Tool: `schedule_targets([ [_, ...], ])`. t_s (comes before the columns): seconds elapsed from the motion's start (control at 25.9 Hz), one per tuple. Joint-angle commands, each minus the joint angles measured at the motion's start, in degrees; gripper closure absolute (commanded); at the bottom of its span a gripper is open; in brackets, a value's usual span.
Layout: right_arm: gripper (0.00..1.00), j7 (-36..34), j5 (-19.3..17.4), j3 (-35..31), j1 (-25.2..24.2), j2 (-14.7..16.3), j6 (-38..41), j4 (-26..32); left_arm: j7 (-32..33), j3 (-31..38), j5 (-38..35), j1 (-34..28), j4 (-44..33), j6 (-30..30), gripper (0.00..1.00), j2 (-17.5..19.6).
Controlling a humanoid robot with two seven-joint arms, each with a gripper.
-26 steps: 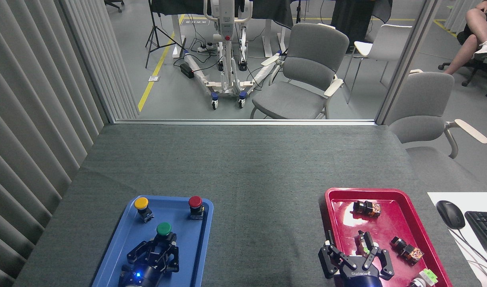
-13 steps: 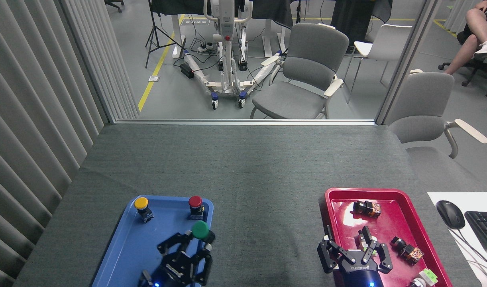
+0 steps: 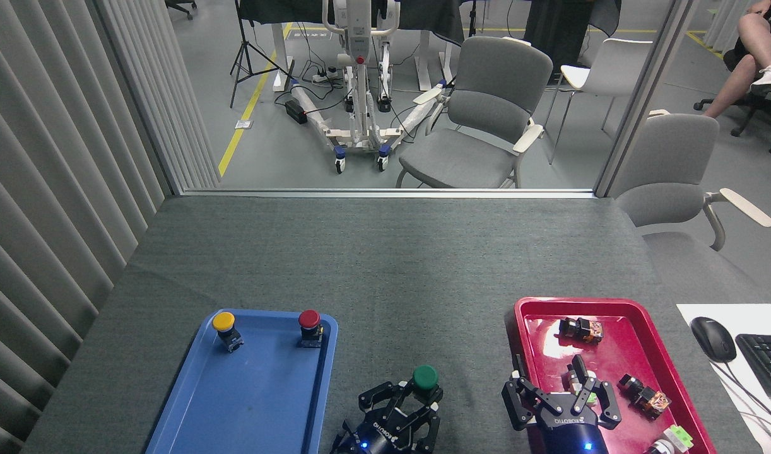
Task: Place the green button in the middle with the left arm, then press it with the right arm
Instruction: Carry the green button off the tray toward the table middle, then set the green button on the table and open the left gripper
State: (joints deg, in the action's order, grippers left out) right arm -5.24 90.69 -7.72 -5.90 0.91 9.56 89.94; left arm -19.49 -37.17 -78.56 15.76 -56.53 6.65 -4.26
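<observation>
The round dark-green mushroom-capped push-button (image 3: 425, 377) sat clamped between the jointed black fingers of the left black Robotiq gripper (image 3: 417, 398), whose wrist showed white lettering and a small blue light; the jaws were closed on the button's short black body, with the cap showing above the fingertips. This button and gripper were over the bare dark grey felt-like table cloth (image 3: 385, 265), to the right of the blue plastic tray (image 3: 190, 410) and clear of its right rim; whether the button touched the cloth could not be told. On the blue tray, near its far edge, the yellow-capped button (image 3: 224, 323) stood at the left corner and the red-capped button (image 3: 309, 321) at the right corner, both upright. Further right of the blue tray lay the glossy red plastic tray (image 3: 524, 334) holding several small black, orange and green switch parts. The right black Robotiq gripper (image 3: 562, 397) on its glossy dark-blue wrist was over the red tray's near left part, its fingers spread apart and holding nothing
</observation>
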Motion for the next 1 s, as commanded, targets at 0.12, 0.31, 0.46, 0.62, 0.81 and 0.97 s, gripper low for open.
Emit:
schedule_targets([
  [0.12, 0.04, -0.04, 0.02, 0.51, 0.19, -0.56, -0.15, -0.02, -2.40, -1.50, -2.56, 3.23, 6.34, -8.41, 1.00, -3.47],
  [0.31, 0.04, -0.04, 0.10, 1.21, 0.36, -0.47, -0.15, -0.29, -1.87, -3.43, -2.47, 3.67, 7.66, -8.58, 1.00, -3.38],
  [0.46, 0.04, -0.13, 0.10, 1.39, 0.54, -0.47, -0.15, -1.34, 1.64, -3.35, -1.94, 3.67, 8.63, -10.43, 1.00, -3.38],
  [0.62, 0.04, -0.13, 0.10, 1.47, 0.71, -0.47, -0.15, -2.13, 3.23, -3.08, -1.94, 3.67, 9.95, -11.13, 1.00, -3.38],
  [0.81, 0.04, -0.13, 0.10, 2.35, 1.50, -0.38, -0.24, -2.22, 3.14, -2.55, -1.77, 3.58, 12.58, -11.13, 0.29, -3.38],
  [0.97, 0.04, -0.13, 0.10, 2.62, 1.59, -0.29, -0.42, -2.57, 2.52, -2.64, -1.68, 3.58, 11.62, -11.13, 0.03, -3.38],
])
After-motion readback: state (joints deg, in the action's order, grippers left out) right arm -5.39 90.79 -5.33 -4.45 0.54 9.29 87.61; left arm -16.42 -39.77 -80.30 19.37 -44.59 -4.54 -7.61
